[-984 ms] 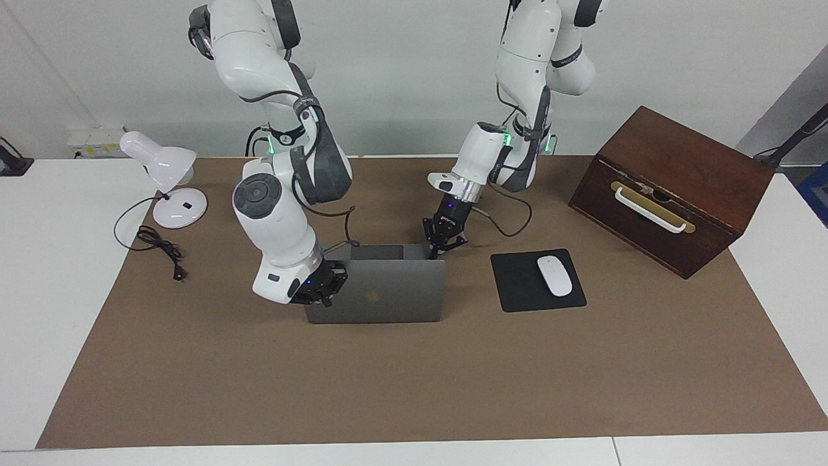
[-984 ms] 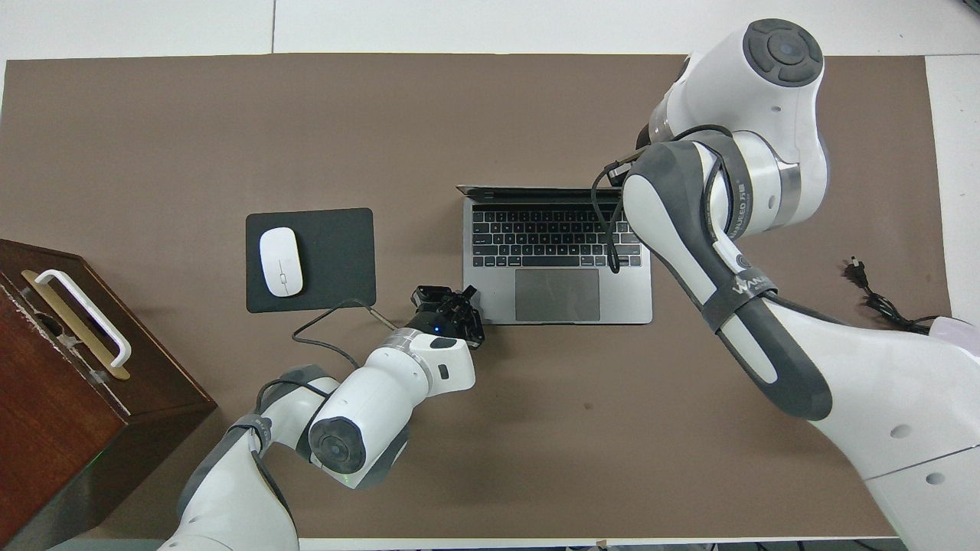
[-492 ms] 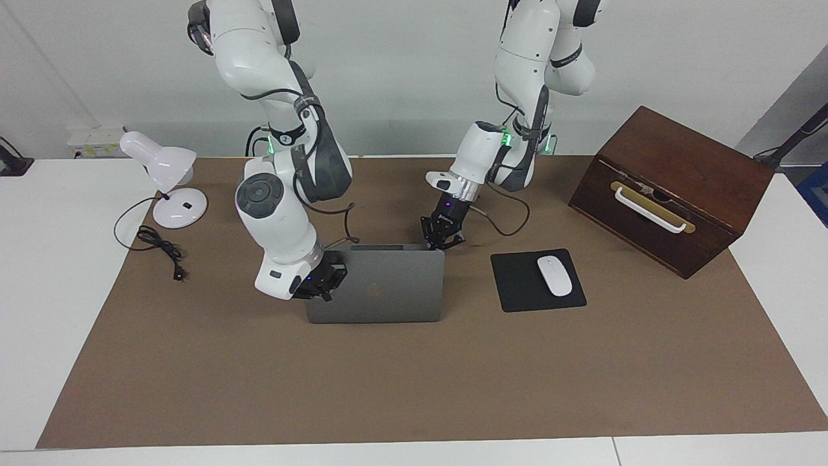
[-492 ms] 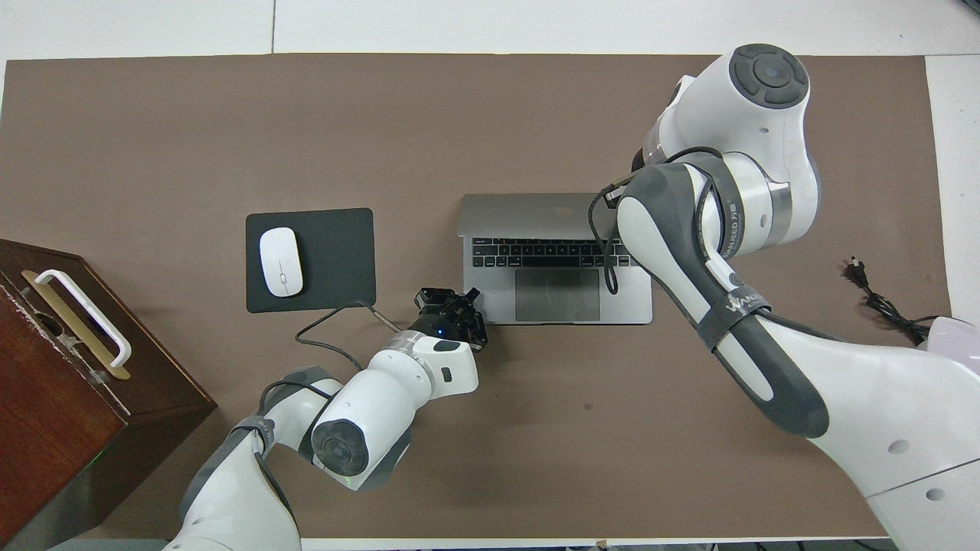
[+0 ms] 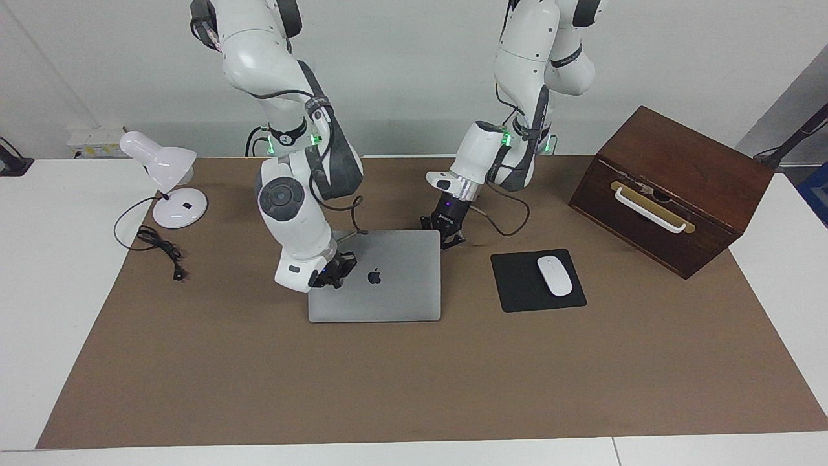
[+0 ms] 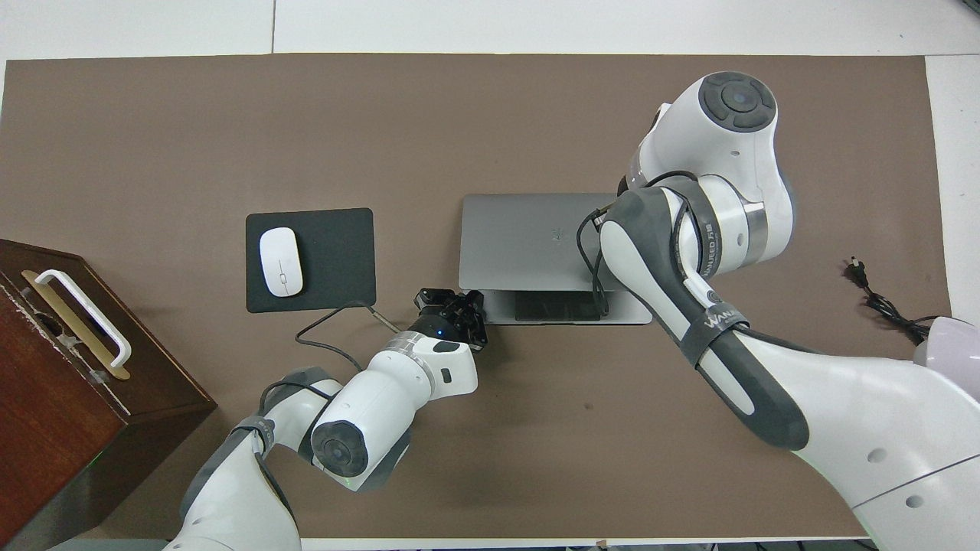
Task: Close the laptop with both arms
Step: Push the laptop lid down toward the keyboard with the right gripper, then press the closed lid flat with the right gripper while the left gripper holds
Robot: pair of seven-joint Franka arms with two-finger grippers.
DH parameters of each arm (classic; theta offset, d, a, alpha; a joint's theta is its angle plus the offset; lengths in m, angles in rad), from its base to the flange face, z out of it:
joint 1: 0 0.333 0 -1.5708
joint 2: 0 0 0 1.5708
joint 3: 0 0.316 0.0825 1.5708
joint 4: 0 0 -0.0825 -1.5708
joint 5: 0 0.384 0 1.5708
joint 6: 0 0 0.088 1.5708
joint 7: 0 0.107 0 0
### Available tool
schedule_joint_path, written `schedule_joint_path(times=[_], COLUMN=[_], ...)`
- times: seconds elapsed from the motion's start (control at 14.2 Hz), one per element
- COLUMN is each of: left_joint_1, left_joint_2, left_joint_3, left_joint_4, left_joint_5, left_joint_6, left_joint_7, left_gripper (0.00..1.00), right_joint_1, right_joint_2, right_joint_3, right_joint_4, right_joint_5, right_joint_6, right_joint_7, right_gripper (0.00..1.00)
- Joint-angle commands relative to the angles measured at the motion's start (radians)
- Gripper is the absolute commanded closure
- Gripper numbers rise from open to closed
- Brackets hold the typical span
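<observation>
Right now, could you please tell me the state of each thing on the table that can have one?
Laptop: lid nearly shut, a strip of the base showing in the overhead view.
Right gripper: shut, on the lid.
Left gripper: shut, at the laptop's corner nearest the robots.
Wooden box: closed.
Lamp: unplugged, cord loose on the table.
Mouse: resting on its pad.
</observation>
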Motion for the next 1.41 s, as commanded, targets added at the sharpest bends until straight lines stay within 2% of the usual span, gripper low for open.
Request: schedule_joint_path(times=[0.0, 1.34], left_joint_1=[-0.015, -0.022], left_joint_2=[0.027, 0.031], left_joint_3=[0.008, 0.008], left_joint_4=[-0.033, -0.046], left_joint_5=[0.018, 0.019], left_joint_6=[0.012, 0.012], left_joint_7=[0.003, 0.011], left_gripper=[1.0, 1.0], right_joint_1=[-0.005, -0.008], right_joint_2=[-0.046, -0.087], right_joint_3=[0.006, 0.006], right_joint_4=[-0.084, -0.213], right_joint_5=[0.021, 0.021], right_joint_6=[0.027, 0.116], right_joint_7=[0.006, 0.006], right_gripper=[1.0, 1.0])
